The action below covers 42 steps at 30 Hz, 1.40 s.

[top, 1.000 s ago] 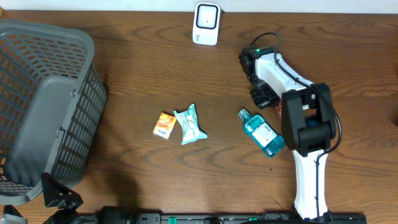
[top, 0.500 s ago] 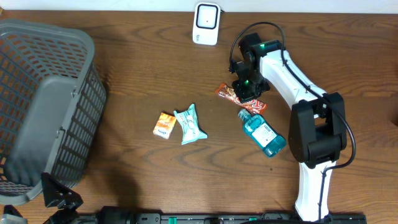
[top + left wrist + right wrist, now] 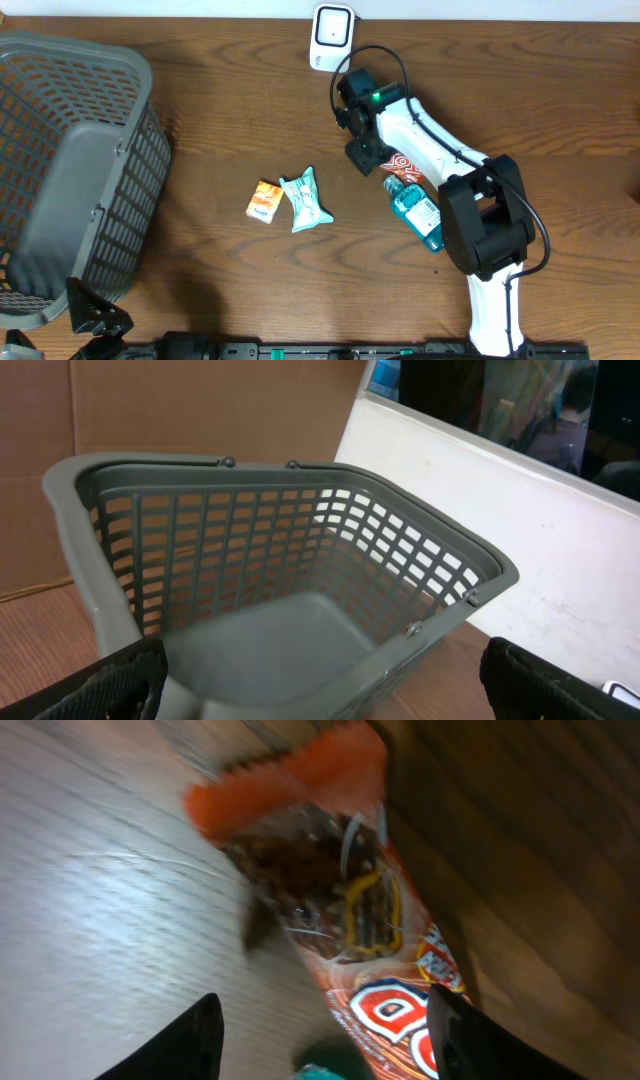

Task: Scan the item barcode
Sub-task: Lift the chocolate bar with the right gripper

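Snack packet (image 3: 402, 165) lies overhead on the table (image 3: 220, 130), touching a blue bottle (image 3: 418, 208), right claw (image 3: 362, 158) just beside it. Left wrist: left claw (image 3: 330, 680) spread wide before a grey basket (image 3: 300, 560). Right wrist: fingers (image 3: 190, 1040) spread apart, packet ungripped.

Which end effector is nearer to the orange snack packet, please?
Right. The right end effector hangs open just over the orange snack packet; the left end effector is far off, facing the grey basket.

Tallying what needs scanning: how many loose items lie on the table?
4: orange box at centre, teal packet beside it, red snack packet by the right arm, blue bottle just below. More could hide under the arm.
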Tool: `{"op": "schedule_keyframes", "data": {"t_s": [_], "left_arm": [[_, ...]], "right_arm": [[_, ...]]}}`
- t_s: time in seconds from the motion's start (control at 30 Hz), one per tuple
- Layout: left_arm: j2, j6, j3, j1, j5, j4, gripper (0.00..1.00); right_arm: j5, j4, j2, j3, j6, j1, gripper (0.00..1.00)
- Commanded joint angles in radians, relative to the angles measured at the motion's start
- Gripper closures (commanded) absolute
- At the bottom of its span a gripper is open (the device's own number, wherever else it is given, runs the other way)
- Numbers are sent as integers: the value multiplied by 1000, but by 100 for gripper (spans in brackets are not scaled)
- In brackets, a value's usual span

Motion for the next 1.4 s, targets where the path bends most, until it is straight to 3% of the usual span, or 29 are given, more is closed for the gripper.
{"op": "schedule_keyframes", "data": {"t_s": [0.0,0.2,0.37,0.43,0.53,0.8,0.9,1.17,1.37], "left_arm": [[-2,8,-3,-4,-13,5,0],[-2,8,-3,-4,-12,8,0],[-2,8,-3,-4,-12,8,0],[-2,8,-3,-4,-12,8,0],[-2,8,-3,-4,-12,8,0],[-2,8,-3,-4,-12,9,0],[-2,8,-3,-4,-12,9,0],[-2,8,-3,-4,-12,8,0],[-2,8,-3,-4,-12,8,0]], "right_arm": [[105,12,-18,-38,-27,-11,40],[105,105,-18,-161,-114,-48,25],[67,221,-3,-284,-158,-72,28],[66,235,14,-313,-171,-78,33],[63,234,55,-323,-184,-81,56],[-72,206,146,-323,-177,-84,98],[-230,155,142,-272,-174,-93,99],[-729,-268,142,89,-198,-154,99],[-1057,-431,142,207,-313,-175,99]]}}
